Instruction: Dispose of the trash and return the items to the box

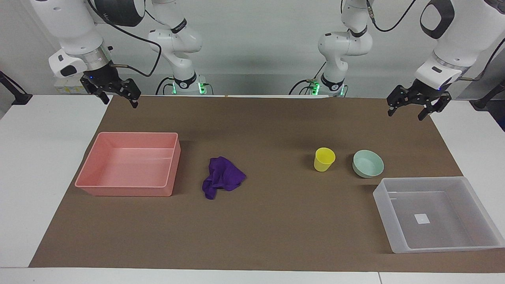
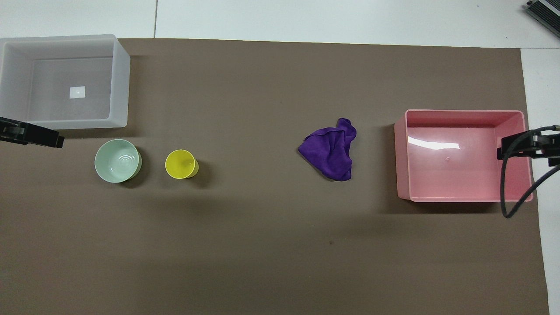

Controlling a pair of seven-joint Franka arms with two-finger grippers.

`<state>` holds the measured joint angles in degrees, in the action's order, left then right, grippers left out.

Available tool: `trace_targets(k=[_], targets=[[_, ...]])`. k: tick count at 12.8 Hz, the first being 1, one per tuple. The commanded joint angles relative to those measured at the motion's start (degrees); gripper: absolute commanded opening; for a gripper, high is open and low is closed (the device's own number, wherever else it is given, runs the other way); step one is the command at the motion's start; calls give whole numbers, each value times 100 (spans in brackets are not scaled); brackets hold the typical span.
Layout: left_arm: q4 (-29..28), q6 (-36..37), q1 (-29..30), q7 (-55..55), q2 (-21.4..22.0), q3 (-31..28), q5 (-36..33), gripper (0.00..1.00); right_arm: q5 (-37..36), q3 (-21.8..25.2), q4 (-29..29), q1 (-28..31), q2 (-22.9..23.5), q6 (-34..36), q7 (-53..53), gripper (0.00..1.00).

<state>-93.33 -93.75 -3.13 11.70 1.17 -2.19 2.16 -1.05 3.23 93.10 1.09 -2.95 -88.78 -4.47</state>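
The purple rag (image 1: 221, 177) (image 2: 331, 148) lies bunched on the brown mat near the middle, beside the pink tray. The yellow cup (image 1: 324, 159) (image 2: 180, 164) stands upright beside the mint-green bowl (image 1: 368, 163) (image 2: 117, 160). Both sit a little nearer to the robots than the translucent bin (image 1: 398, 232) (image 2: 121, 87), which is empty with a white square mark on its bottom. My left gripper (image 1: 406, 115) (image 2: 43, 138) hangs open and empty over the mat's edge at the left arm's end. My right gripper (image 1: 120, 103) (image 2: 516, 146) hangs open and empty at the right arm's end.
The pink tray (image 1: 128, 190) (image 2: 402, 153) stands empty at the right arm's end of the mat. The brown mat (image 1: 276, 228) covers most of the white table. A black cable (image 2: 509, 192) loops from the right gripper over the tray's corner in the overhead view.
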Motion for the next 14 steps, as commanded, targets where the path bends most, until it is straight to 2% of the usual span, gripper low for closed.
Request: trace_targets(k=[1, 7, 9, 14], targets=[[-142, -38, 94, -71, 138, 95, -128, 100, 114, -24, -12, 49, -74, -25, 139, 100], [-124, -64, 59, -124, 146, 95, -119, 100, 114, -24, 76, 58, -126, -25, 113, 100], [-142, -125, 67, -72, 146, 95, -119, 100, 123, -24, 243, -12, -161, -313, 95, 100], [-291, -372, 67, -45, 173, 95, -128, 100, 52, -24, 296, -643, 338, -1042, -308, 100]])
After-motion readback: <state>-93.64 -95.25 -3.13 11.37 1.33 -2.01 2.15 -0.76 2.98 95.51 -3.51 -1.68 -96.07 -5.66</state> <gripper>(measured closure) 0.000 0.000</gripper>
